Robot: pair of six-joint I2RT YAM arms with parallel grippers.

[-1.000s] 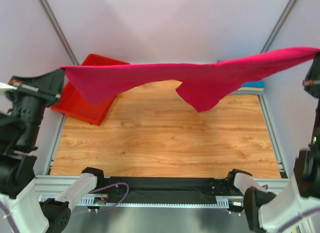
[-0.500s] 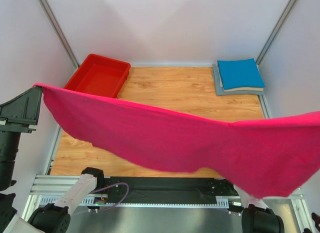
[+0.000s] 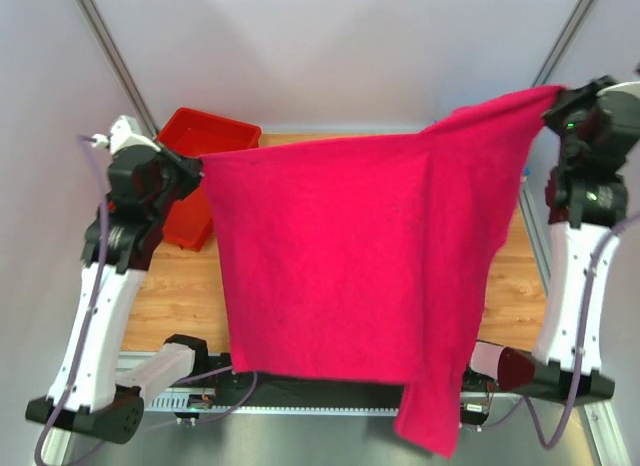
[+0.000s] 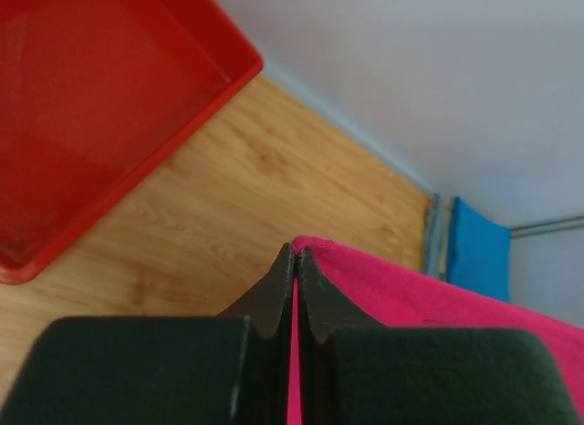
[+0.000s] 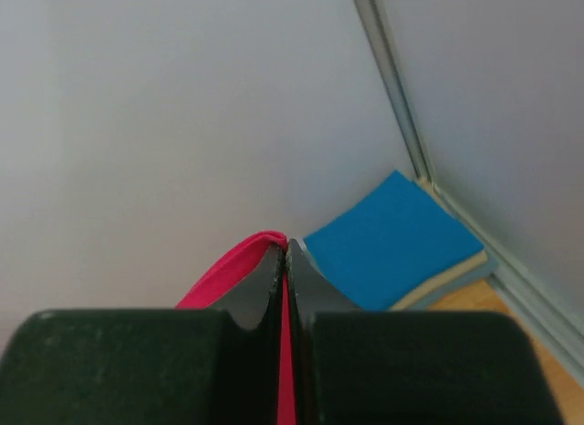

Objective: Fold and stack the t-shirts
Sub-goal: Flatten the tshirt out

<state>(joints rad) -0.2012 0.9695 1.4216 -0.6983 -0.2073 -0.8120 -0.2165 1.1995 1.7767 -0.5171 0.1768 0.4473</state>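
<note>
My left gripper (image 3: 196, 166) & right gripper (image 3: 552, 96) ea. pinch a top corner of the pink t-shirt (image 3: 350, 256), hanging mid-frame. Red bin (image 3: 212, 134) sits upper left, partly behind it.

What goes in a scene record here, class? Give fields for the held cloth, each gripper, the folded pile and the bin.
Held item: large plain magenta-pink cloth t-shirt, stretched in the air between the arms
Left gripper: shut on one upper corner
Right gripper: shut on the other upper corner
Folded pile: bright blue folded cloth t-shirt on top, far right corner
Bin: red plastic bin, far left corner
</note>
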